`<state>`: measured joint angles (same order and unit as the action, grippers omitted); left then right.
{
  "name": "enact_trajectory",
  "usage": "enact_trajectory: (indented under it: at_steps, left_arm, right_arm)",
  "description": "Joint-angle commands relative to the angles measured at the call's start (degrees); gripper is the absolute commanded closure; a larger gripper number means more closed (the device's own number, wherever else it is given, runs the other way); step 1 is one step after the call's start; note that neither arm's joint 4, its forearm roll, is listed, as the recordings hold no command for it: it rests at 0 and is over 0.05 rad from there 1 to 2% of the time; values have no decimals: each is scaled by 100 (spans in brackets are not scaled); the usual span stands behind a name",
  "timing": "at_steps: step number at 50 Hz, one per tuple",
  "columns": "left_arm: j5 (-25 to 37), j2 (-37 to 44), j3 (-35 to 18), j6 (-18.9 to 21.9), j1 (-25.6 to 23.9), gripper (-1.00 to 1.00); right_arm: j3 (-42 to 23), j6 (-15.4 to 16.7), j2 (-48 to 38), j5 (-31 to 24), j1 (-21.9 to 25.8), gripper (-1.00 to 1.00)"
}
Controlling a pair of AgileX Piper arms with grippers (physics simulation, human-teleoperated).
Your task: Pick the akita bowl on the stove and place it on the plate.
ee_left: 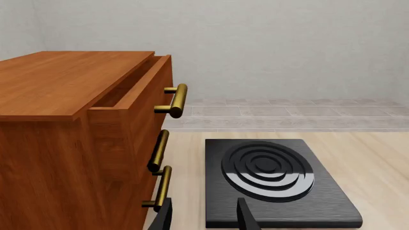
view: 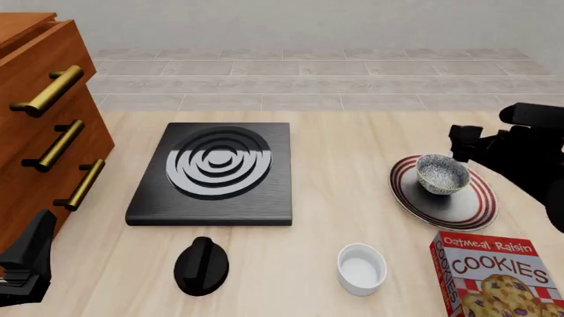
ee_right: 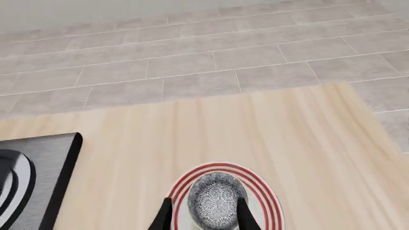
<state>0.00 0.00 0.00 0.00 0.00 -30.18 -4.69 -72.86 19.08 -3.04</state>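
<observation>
Taking the flat black square stove (view: pixel 214 177) with its silver-grey rings as the landmark: to its left stands the brown wooden drawer cabinet with brass bar handles (view: pixel 39 132), its top drawer pulled a little open in the left wrist view. The left gripper (view: pixel 26 261) sits low beside the cabinet, nearer the camera than the stove; its dark fingers stand apart with nothing between them. The stove top is bare.

In front of the stove lie a black round knob (view: pixel 201 265) and, further right, a plain white ramekin cup (view: pixel 362 268). Well to the stove's right is the round white plate with red stripes (view: pixel 443 198), and the small dark akita bowl with its speckled grey-white inside (view: pixel 442 174) sits on it, towards the plate's far side. A red cookie box (view: pixel 498 277) lies nearer the camera than the plate.

The right gripper (ee_right: pixel 204 214) is directly over the bowl, its fingers flanking the rim; whether they grip or have let go, I cannot tell. The right arm is by far the nearer one, and any retreat would seem to go straight up from the bowl.
</observation>
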Motion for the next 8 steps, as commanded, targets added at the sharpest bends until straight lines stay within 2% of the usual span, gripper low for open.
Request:
enact_trajectory:
  at_steps: [1, 8]
  left_arm:
    - [0, 0, 0, 0, 0, -100]
    - [0, 0, 0, 0, 0, -100]
  right_arm:
    - [243, 85, 580, 58, 16, -100]
    - [502, 197, 866, 237, 82, -100]
